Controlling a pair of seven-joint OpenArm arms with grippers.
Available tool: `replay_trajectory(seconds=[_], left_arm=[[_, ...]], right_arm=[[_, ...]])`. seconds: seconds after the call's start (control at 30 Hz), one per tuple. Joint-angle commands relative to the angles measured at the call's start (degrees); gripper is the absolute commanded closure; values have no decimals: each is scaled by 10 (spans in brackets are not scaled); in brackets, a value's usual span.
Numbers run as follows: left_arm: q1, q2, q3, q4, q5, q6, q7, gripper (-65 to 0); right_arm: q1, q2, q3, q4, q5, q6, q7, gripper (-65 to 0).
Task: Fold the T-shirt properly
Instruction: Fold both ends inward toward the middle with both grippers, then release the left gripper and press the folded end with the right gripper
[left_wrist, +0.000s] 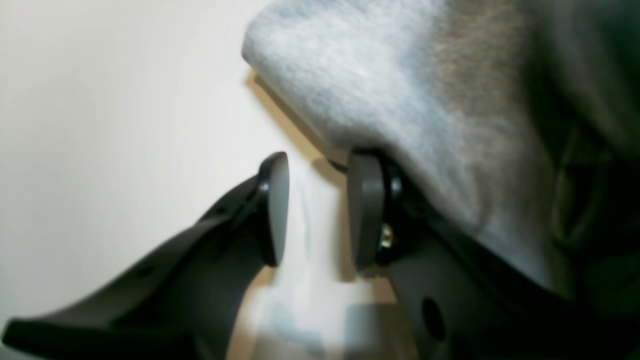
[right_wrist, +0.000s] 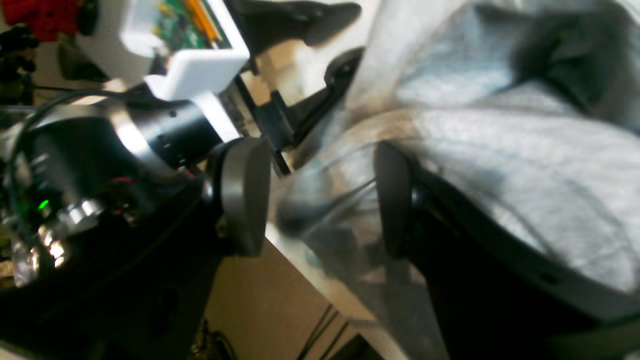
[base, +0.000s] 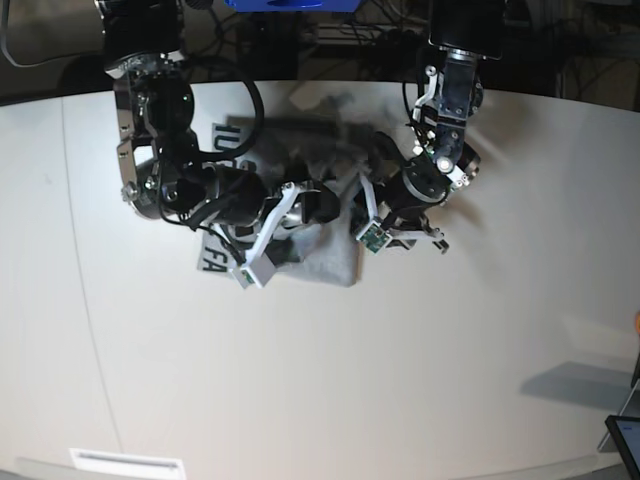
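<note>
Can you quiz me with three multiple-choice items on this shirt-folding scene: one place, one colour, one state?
1. Where on the table does the T-shirt lie in the base view?
A. near the far edge, between the two arms
B. at the near edge
C. hanging off the side

2. What colour is the T-shirt's fabric?
A. red
B. heather grey
C. navy

3. How do the left tool's jaws stand?
A. clamped on a sleeve
B. apart, with only bare table showing between them
C. out of view

Answers: 1 A, it sits bunched between both arms up top; 2 B, grey in every view; 3 B, the left wrist view shows a clear gap.
</note>
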Motion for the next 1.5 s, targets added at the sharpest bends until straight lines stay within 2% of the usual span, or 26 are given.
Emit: replay_trajectory(seconds=[0.0, 0.1, 0.23, 0.33, 0.4, 0.67, 0.73, 0.8, 0.87, 0.97, 1.1, 1.27, 1.47], left_arm=[[18, -12, -13, -19, 53, -19, 100, -218], [20, -15, -53, -19, 53, -19, 100, -218], [23, -46, -83, -18, 53, -19, 100, -218], [23, -74, -84, -19, 48, -19, 100, -218], [24, -83, -86, -20, 48, -19, 100, -218], [43, -90, -126, -19, 52, -19, 98, -218], [50, -90, -134, -18, 53, -19, 97, -218], [53, -90, -141, -15, 53, -19, 97, -218], [53, -90, -148, -14, 53, -19, 97, -218], [60, -97, -165, -14, 53, -19, 97, -218], [65, -98, -189, -12, 53, -19, 97, -218], [69, -99, -207, -14, 53, -20, 97, -218], [77, -102, -205, -13, 53, -20, 96, -218]], right_arm=[[7, -3, -1, 12, 18, 1, 0, -328], [8, -3, -1, 12, 26, 1, 0, -329], [11, -3, -1, 28, 33, 4, 1, -328], [18, -3, 6, 47, 63, 36, 2, -326], [22, -1, 12, 54, 57, 48, 4, -326], [12, 66, 150, 60, -25, 46, 27, -322], [5, 69, 188, 57, -37, 46, 30, -274], [-3, 69, 213, 44, -40, 49, 27, -144], [-9, 66, 215, 25, -39, 50, 26, 0], [-24, 55, 214, -13, -39, 51, 30, -19], [-25, 49, 212, -45, -39, 51, 30, 0], [-24, 49, 166, -45, -39, 51, 34, -1], [-20, 49, 94, -51, -40, 47, 71, -1]])
